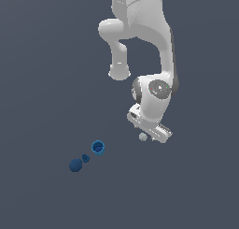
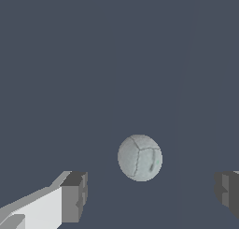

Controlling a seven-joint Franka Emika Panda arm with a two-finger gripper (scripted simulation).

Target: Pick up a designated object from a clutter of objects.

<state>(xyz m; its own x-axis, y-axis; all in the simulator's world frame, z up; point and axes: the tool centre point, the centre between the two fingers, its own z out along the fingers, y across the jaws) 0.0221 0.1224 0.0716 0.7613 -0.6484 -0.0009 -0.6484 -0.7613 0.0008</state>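
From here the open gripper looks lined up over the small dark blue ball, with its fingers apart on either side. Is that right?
Not quite. The wrist view shows the small pale grey-white ball between the spread fingers, not touching either, so the gripper is open as you say. The small dark blue ball lies off toward the exterior view's left.

arm: white [image 1: 140,27], reaching down from the top of the exterior view, bent at the elbow
wrist: tilted [image 1: 156,90], hand angled down toward the floor
gripper: low [image 2: 149,195], close to the floor
jaws: spread wide apart, nothing clamped
fingers: grey pads [image 2: 74,195] facing each other across a broad gap
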